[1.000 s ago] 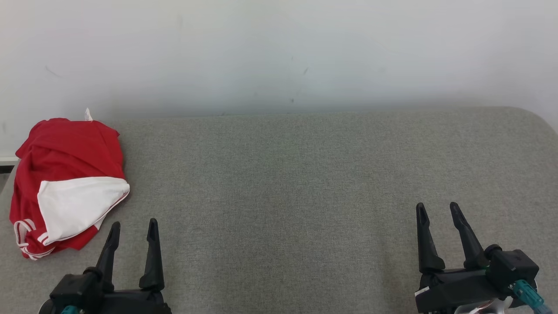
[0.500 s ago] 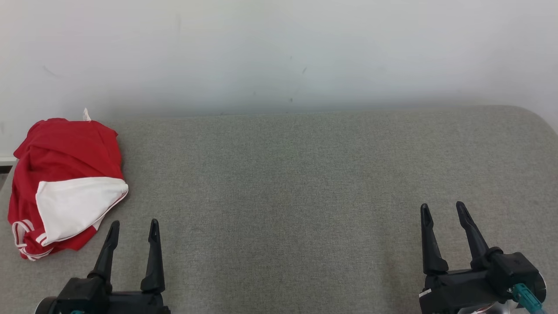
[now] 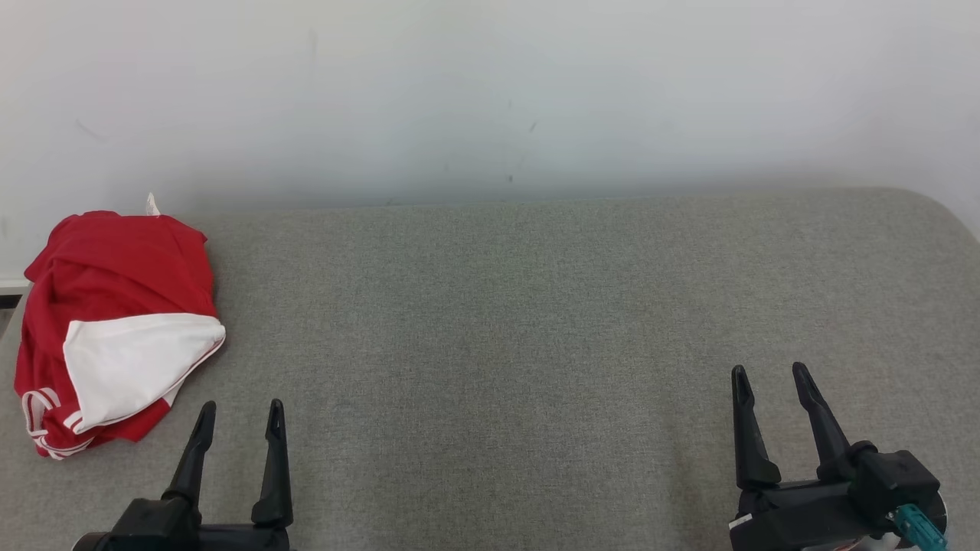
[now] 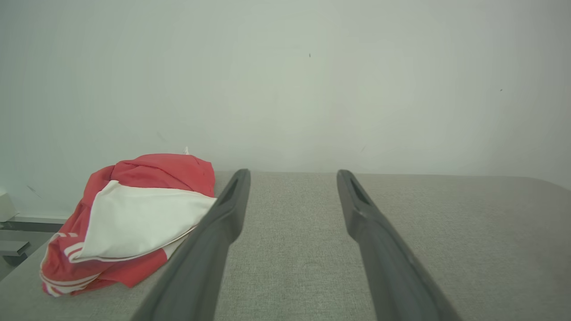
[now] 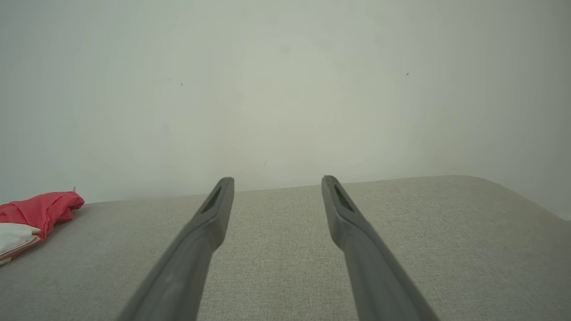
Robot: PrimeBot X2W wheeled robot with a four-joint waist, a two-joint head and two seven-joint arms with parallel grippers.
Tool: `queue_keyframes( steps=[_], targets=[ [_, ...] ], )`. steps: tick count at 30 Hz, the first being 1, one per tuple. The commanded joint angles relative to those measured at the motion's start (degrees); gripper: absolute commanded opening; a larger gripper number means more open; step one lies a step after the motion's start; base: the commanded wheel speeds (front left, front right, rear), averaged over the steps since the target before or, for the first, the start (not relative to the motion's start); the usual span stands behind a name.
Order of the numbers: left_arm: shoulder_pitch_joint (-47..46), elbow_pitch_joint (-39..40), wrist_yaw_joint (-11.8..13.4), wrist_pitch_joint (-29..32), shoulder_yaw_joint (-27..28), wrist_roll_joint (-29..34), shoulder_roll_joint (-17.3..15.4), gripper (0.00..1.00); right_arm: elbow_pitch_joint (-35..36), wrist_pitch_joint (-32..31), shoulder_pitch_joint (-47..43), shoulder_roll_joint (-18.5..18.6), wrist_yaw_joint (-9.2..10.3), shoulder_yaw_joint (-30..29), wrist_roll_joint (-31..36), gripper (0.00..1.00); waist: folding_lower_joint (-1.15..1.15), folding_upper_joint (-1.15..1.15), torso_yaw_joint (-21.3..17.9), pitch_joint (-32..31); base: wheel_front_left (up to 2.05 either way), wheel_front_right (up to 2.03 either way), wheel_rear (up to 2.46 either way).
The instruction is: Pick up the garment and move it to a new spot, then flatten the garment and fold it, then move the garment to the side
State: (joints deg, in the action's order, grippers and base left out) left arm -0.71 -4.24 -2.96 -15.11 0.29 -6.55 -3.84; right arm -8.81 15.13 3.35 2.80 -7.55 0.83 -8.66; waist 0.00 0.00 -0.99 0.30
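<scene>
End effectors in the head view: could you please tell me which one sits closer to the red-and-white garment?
The left end effector, open right beside the red-and-white fabric garment; the right end effector stands far across the grey fabric surface.

Matte black left gripper (image 3: pixel 241 405) and right gripper (image 3: pixel 769 370) each carry two long tapering fingers (image 4: pixel 374 232), slotted near the tips; a teal cable plug (image 3: pixel 915 525) sits behind the right pincer's base.

A grey woven surface (image 3: pixel 505 321) is seen, its far right corner rounded. At its left end a red and white garment (image 3: pixel 115 329) is laid in a crumpled heap, with a white panel turned up and a striped hem toward the near side.
</scene>
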Motion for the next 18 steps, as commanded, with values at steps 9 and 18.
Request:
queue_keyframes(
  steps=[9,18],
  targets=[
    [0.18,-1.25,0.09,-0.08,0.51,-1.24,0.22,1.0,-2.05,-0.29,0.06,0.14,0.12,0.14,-3.95,1.0,0.0,0.0,0.02,-0.09,0.0,0.0,0.0],
    [0.09,-1.53,0.4,-0.08,0.32,-1.27,0.25,1.0,-2.45,-0.37,0.34,0.14,0.12,0.15,-3.78,1.0,0.0,0.0,0.03,-0.02,0.0,0.0,0.0]
  ],
)
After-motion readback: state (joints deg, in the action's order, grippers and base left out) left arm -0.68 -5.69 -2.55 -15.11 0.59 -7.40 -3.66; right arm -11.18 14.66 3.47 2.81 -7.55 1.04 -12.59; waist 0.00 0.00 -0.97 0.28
